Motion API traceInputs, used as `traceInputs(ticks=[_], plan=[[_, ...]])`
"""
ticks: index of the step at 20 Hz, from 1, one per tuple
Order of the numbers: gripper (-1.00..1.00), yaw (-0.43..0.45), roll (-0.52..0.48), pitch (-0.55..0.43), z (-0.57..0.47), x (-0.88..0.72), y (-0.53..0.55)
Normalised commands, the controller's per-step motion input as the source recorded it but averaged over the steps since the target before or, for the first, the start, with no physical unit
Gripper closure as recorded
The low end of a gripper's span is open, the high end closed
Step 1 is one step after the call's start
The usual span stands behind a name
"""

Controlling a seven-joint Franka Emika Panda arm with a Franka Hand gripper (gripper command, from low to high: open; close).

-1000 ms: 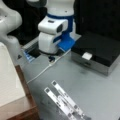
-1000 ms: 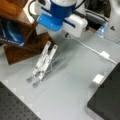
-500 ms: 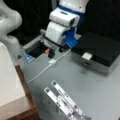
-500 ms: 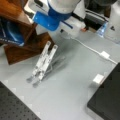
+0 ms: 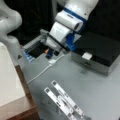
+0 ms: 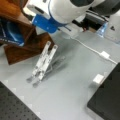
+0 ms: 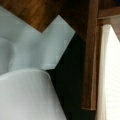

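The gripper (image 5: 51, 51) hangs high over the back of the grey table (image 5: 100, 92), well above a white cable (image 5: 43, 71) and its little white plug (image 5: 52, 61), and its fingers are apart. In both front views a folding metal stand (image 6: 42, 63) lies flat on the table, well apart from the gripper. A black box (image 5: 100, 50) sits on the table, to a front view's right.
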Motion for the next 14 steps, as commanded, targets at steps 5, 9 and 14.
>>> traceInputs(ticks=[5,9,14], plan=[[-1.00,-0.133,-0.308,0.251,0.12,-0.06,-0.15],[-1.00,-0.039,-0.308,0.233,0.16,-0.13,-0.25],[-1.00,0.102,-0.289,0.164,0.17,-0.28,-0.34]])
